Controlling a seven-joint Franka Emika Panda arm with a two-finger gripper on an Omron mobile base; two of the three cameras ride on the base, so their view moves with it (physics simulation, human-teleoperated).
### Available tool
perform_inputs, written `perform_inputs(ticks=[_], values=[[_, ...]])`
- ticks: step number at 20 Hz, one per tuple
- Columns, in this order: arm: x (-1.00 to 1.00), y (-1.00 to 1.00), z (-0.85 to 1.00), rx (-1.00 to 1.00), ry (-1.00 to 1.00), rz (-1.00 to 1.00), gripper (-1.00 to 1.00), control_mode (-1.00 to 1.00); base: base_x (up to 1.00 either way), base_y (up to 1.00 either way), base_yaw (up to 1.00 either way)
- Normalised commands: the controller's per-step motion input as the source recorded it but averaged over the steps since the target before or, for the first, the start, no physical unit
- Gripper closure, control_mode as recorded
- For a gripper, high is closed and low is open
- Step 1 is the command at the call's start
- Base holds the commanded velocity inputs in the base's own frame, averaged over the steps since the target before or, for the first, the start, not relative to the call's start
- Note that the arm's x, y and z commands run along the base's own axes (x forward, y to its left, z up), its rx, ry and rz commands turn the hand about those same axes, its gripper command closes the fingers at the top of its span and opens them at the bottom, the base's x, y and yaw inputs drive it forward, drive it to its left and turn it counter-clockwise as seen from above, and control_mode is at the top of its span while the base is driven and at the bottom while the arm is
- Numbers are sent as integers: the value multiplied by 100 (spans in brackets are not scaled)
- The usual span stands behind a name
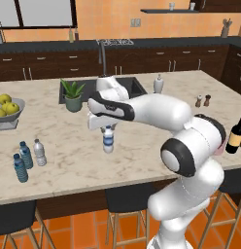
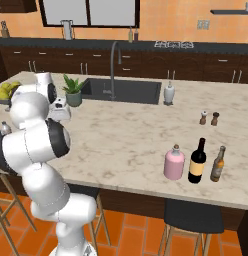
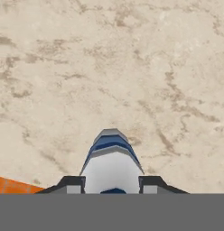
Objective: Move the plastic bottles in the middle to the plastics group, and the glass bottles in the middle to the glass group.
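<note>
My gripper point(image 1: 108, 128) reaches down over the middle of the marble counter point(image 1: 142, 131) and is shut on the top of a clear plastic bottle point(image 1: 108, 140) with a blue label. In the hand view that bottle point(image 3: 111, 164) sits tight between the two fingertips point(image 3: 71, 182). Whether its base touches the counter I cannot tell. A plain clear bottle point(image 1: 40, 152) stands at the left beside two blue-capped bottles point(image 1: 23, 161). In the right base view the pink glass bottle point(image 2: 174, 162) stands right next to the dark wine bottle point(image 2: 197, 161).
A potted plant point(image 1: 73, 95) and the sink point(image 1: 135, 86) lie behind the gripper. A fruit bowl point(image 1: 7, 112) sits far left. Soap dispenser point(image 1: 158, 84) and two shakers point(image 1: 202, 101) stand at the back right. A brown bottle point(image 2: 218, 164) is beside the wine bottle.
</note>
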Motion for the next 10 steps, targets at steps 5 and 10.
perform_inputs(ticks=[5,10], values=[[-87,64,41,5,-4,11,100,-100,0,0,0],[-84,88,14,7,0,24,100,-100,0,0,0]])
